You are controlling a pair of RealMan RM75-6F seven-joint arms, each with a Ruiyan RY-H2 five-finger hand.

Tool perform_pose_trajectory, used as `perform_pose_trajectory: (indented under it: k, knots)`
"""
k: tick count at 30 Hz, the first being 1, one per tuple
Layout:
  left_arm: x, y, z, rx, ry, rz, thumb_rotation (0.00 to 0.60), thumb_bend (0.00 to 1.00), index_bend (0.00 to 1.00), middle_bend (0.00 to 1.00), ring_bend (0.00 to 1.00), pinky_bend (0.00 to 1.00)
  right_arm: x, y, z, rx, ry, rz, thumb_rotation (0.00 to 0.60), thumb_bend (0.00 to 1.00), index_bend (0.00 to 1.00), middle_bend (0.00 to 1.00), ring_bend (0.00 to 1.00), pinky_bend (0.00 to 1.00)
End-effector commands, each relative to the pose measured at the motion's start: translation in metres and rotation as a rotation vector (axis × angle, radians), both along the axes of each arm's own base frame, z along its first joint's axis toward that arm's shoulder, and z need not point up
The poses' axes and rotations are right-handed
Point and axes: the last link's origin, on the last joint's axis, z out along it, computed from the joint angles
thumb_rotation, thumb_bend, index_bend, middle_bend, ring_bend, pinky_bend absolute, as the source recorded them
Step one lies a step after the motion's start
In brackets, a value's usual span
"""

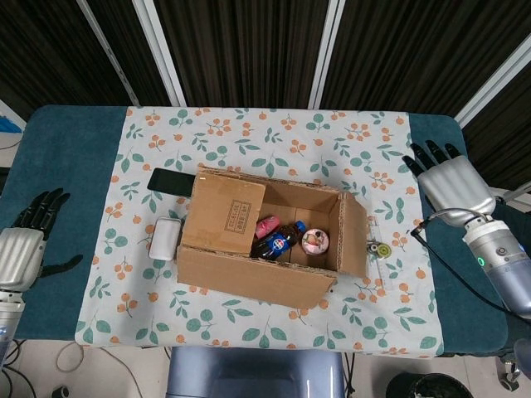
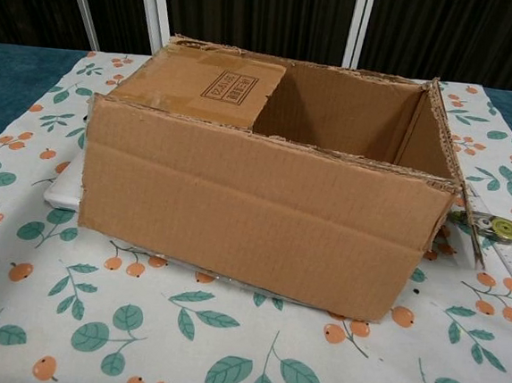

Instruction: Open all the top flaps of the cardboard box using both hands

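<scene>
While the right flap [image 1: 354,236] hangs down open, the left flap [image 1: 222,214] of the cardboard box [image 1: 257,278] lies shut, far from both hands' empty, spread fingers [image 1: 431,153].

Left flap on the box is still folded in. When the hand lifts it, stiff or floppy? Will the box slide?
The flap looks like stiff corrugated board, so it should probably hinge up as one panel. The cardboard box sits on a tablecloth with only a few small items inside, so it may slide. The left hand is well off it.
</scene>
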Motion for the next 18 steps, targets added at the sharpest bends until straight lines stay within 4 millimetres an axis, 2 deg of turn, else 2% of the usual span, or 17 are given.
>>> perform_pose_trajectory:
  k: [1, 8, 11, 13, 16, 18]
  knots:
    - [0.011, 0.01, -0.002, -0.011, 0.021, -0.029, 0.6, 0.08, 0.05, 0.04, 0.02, 0.19, -0.034, 0.03, -0.012, -0.117, -0.233, -0.079, 0.6, 0.32, 0.0, 0.01, 0.04, 0.22]
    - [0.037, 0.034, -0.011, -0.072, 0.076, -0.077, 0.6, 0.08, 0.05, 0.04, 0.02, 0.19, -0.071, 0.07, -0.024, -0.194, -0.421, -0.19, 0.6, 0.24, 0.0, 0.0, 0.0, 0.21]
    - [0.053, 0.05, -0.013, -0.118, 0.107, -0.1, 0.6, 0.15, 0.05, 0.03, 0.02, 0.19, -0.082, 0.082, -0.028, -0.218, -0.462, -0.211, 0.6, 0.24, 0.0, 0.0, 0.0, 0.21]
    - [0.07, 0.063, -0.016, -0.172, 0.151, -0.132, 0.6, 0.24, 0.05, 0.03, 0.02, 0.19, -0.088, 0.088, -0.03, -0.232, -0.487, -0.22, 0.6, 0.24, 0.0, 0.0, 0.0, 0.21]
    - [0.096, 0.081, -0.018, -0.232, 0.224, -0.188, 0.6, 0.45, 0.05, 0.04, 0.02, 0.19, -0.094, 0.092, -0.033, -0.241, -0.513, -0.221, 0.6, 0.24, 0.0, 0.0, 0.0, 0.21]
    - [0.117, 0.094, -0.02, -0.266, 0.293, -0.246, 0.6, 0.53, 0.05, 0.04, 0.02, 0.19, -0.097, 0.093, -0.034, -0.244, -0.525, -0.22, 0.6, 0.23, 0.0, 0.0, 0.0, 0.21]
